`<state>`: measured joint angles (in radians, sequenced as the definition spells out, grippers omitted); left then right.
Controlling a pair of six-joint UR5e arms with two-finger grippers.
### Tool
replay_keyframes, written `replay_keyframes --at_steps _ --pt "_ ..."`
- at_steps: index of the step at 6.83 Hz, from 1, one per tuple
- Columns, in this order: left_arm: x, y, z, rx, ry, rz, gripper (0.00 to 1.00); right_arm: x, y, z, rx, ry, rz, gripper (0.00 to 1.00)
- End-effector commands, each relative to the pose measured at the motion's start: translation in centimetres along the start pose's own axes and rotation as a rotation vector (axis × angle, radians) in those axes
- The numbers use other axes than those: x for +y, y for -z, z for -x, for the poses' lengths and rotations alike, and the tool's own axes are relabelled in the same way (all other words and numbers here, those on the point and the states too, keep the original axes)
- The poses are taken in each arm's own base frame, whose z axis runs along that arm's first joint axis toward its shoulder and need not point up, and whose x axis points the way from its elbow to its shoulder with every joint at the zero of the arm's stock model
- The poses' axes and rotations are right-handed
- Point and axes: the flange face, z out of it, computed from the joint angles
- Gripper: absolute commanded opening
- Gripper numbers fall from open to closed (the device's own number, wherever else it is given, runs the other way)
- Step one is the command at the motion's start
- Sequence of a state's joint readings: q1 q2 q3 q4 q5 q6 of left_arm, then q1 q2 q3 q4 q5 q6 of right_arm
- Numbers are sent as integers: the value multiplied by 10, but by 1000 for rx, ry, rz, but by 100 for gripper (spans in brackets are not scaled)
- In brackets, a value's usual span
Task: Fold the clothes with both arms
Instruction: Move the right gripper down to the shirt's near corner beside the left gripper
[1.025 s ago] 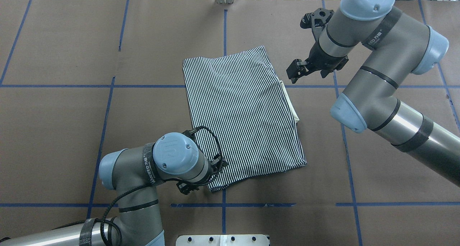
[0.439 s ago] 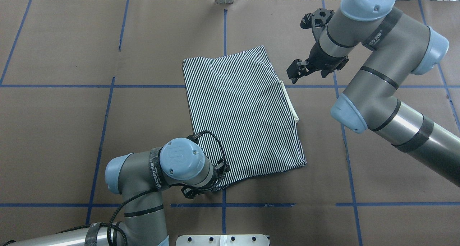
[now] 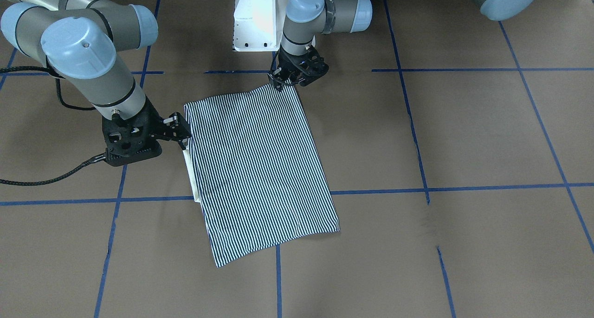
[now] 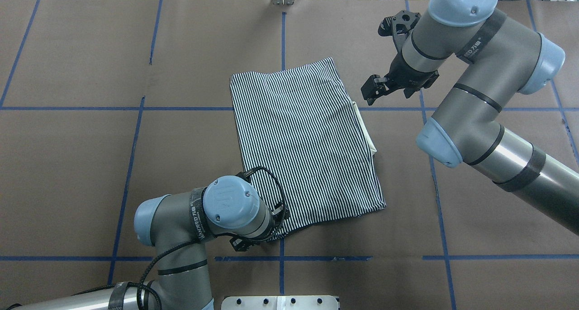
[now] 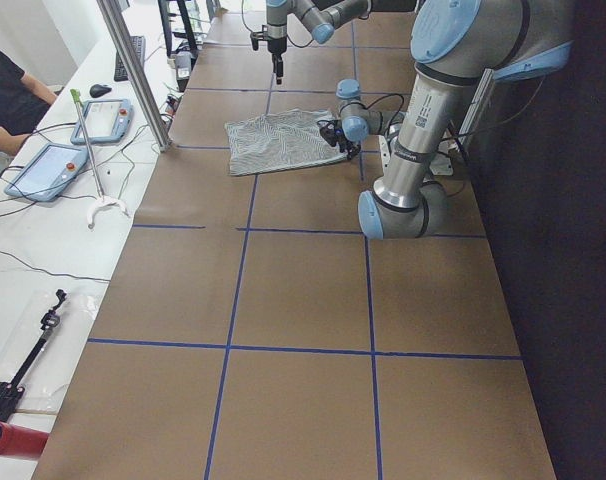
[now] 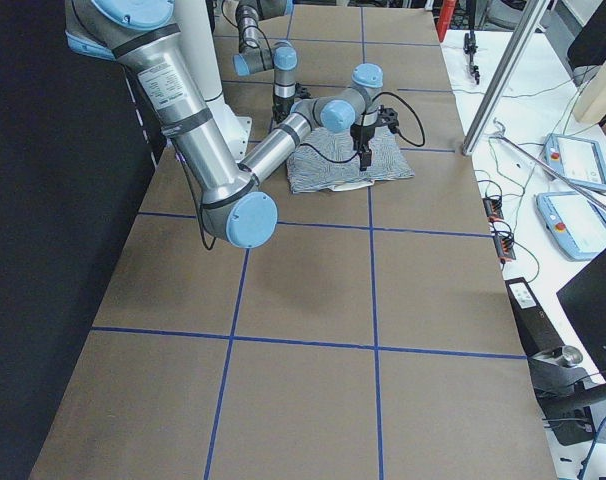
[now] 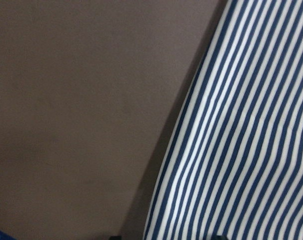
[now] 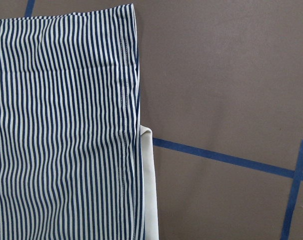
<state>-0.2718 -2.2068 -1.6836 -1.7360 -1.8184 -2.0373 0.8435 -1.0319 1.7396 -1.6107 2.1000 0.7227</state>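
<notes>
The striped shirt lies folded into a flat rectangle mid-table, also seen from across the table. Its cream collar peeks out along the right edge. My left gripper is down at the shirt's near-left corner and looks open, its fingers on either side of the corner. From overhead the wrist mostly hides it. The left wrist view shows only the striped edge on brown table. My right gripper hovers open just right of the shirt's far edge, holding nothing.
Blue tape lines cross the brown table cover. The white pedestal base sits at the near edge. Beyond the far edge, a side bench holds tablets. A metal post and a seated person are there too.
The left arm's wrist has shifted slightly right and toward the robot, settling over the shirt's near-left corner. The right arm and the shirt have not moved.
</notes>
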Motion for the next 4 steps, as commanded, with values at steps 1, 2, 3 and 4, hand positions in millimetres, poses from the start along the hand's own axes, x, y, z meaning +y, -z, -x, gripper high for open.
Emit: replay_keyframes --at_steps 1,2,3,4 --pt "4 4 -5 17 -8 -4 0 0 0 0 1 1 -2 100" --pt "4 5 -4 16 -20 -3 0 0 0 -1 3 0 -2 100" --pt "0 4 0 10 -51 -7 0 0 0 0 1 -5 -1 100" --pt "-6 4 5 -1 -95 -17 0 1 0 -2 5 -14 3 100"
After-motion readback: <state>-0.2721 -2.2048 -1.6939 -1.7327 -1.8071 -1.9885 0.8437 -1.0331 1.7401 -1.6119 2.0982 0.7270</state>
